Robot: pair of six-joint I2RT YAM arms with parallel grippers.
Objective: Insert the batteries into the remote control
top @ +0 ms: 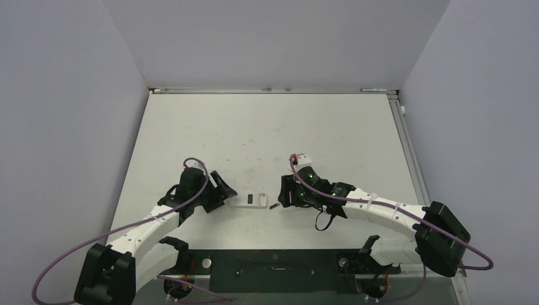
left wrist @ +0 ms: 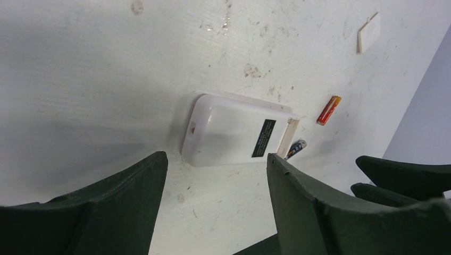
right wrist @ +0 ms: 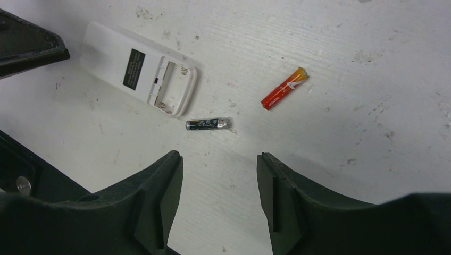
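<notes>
Lying back-up toward the tabletop's near edge, the remote control has dark battery and red battery beside it; left claw and right claw released, empty.

Scuffed white table, grey walls

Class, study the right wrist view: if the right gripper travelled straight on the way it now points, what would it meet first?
Probably the small dark cylindrical battery lying on the white table, just ahead of the open right gripper; if it angles downward, the table may come first.
</notes>
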